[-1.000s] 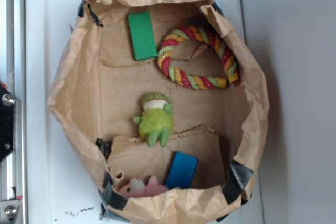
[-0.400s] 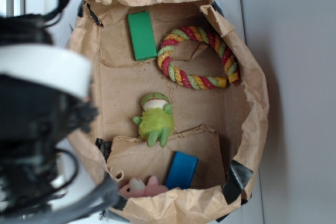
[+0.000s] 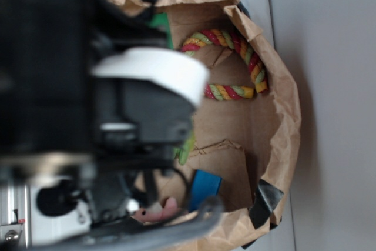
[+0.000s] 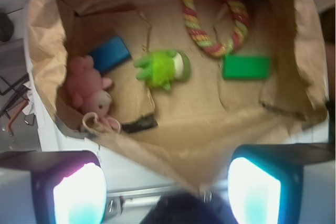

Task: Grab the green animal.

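Since a second ago the bulky black robot arm with its white band (image 3: pixel 154 74) has swept in from the left over the brown paper bag (image 3: pixel 276 145), now hiding most of the small fuzzy lime-green plush animal (image 3: pixel 187 145) and the flat green rectangular block (image 3: pixel 161 22) beneath it.

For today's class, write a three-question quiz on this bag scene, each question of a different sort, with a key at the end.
1. True or false: in the wrist view, the green animal lies inside the paper bag.
2. In the wrist view, which item lies between the green animal and the pink toy? A) rope ring B) blue block C) green block
3. Fill in: the hand is ____, its two fingers set wide apart, nothing between them.

Key: 1 true; 2 B; 3 open.
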Robot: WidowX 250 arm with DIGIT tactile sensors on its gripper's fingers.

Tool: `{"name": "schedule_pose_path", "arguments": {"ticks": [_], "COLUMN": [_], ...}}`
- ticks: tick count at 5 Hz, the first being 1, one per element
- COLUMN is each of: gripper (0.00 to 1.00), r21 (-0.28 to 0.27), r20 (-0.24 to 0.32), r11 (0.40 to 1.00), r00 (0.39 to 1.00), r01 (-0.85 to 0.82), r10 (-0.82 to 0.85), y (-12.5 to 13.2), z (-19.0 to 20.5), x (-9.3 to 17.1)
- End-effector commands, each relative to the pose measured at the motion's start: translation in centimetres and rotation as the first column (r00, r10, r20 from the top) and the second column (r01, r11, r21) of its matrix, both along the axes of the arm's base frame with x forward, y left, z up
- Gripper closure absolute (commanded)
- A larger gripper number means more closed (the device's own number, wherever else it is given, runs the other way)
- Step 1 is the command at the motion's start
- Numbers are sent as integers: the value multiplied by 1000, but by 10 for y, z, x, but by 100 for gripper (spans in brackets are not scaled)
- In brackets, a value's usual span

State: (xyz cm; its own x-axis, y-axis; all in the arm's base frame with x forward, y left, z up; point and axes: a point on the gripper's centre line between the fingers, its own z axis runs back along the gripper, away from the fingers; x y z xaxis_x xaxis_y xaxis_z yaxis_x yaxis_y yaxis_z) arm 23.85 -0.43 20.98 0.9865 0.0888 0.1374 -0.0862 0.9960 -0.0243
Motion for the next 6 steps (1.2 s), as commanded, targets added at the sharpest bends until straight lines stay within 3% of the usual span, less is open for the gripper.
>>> {"name": "schedule_pose_path", "arguments": {"ticks": [1, 2, 3, 4, 5, 6], "gripper": [0, 0, 0, 0, 0, 0], "r21": [57, 116, 176, 204, 181, 223], "r20": [157, 173, 181, 136, 66, 21], "r11": [925, 835, 709, 572, 552, 517], "r00": [912, 817, 686, 555, 550, 526], "r01": [376, 538, 683, 795, 814, 826], "r10": [-380, -550, -705, -820, -832, -850], "y": [1, 0, 3, 7, 23, 31], "z": [6, 0, -9, -17, -27, -37], "x": [26, 29, 30, 32, 37, 39]}}
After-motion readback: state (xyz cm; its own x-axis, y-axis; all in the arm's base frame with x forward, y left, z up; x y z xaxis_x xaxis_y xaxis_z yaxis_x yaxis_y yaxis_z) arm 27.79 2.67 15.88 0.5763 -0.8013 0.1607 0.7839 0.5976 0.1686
